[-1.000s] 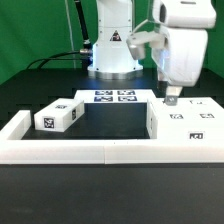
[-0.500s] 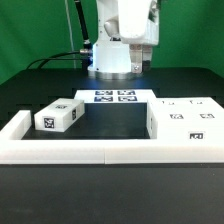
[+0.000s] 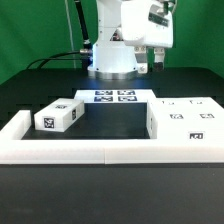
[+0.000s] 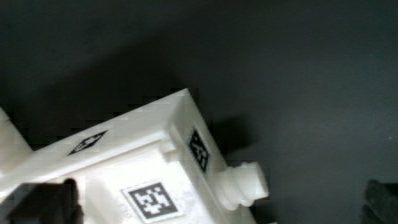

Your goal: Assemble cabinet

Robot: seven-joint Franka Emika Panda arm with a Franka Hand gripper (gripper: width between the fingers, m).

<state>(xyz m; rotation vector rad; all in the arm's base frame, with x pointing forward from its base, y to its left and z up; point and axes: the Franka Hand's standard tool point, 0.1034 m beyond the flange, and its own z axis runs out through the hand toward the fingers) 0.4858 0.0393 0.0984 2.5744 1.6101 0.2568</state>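
Low white border wall seen nearest, taken as landmark. Small white plastic boxy cabinet part with black-and-white square tags laid just behind wall, toward exterior view's left. Larger white tagged cabinet part set just behind wall, toward exterior view's right. Black table left bare between the two. Flat white marker board fixed farther behind wall. Two-finger gripper positioned high, beyond wall, well clear of both parts. In wrist view, dark fingers spread wide, nothing gripped. White tagged part with round peg viewed below; which part cannot be told.
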